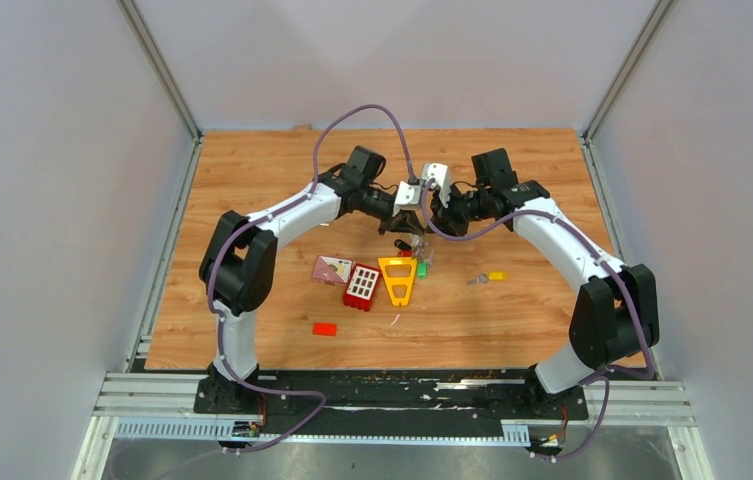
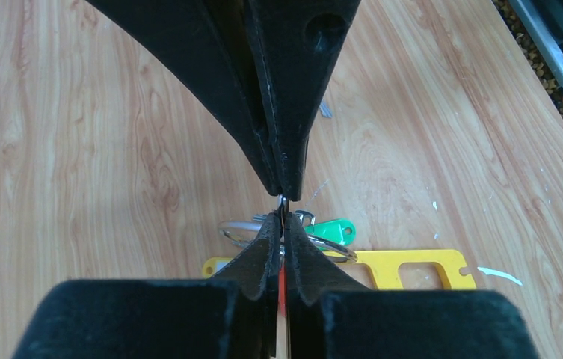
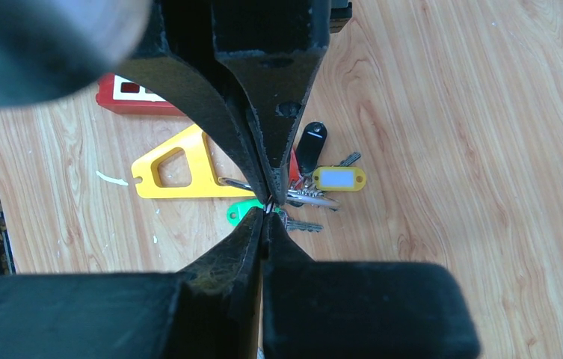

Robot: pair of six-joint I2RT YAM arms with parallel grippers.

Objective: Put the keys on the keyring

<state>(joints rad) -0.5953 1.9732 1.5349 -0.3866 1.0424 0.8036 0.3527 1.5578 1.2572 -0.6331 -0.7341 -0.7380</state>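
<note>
My two grippers meet tip to tip above the middle of the table, the left gripper beside the right gripper. In the left wrist view my left gripper is shut on the thin silver keyring, and the right fingers come down onto the same wire. In the right wrist view my right gripper is shut on the wire too. A bunch hangs below on the keyring: a green-headed key, a yellow tag, a black fob and a silver key. A red sliver shows through the left finger gap.
A yellow triangular frame lies under the bunch, also seen in the left wrist view. A red block with holes and a pink piece lie to its left. A small red block lies nearer. A loose yellow-headed key lies to the right.
</note>
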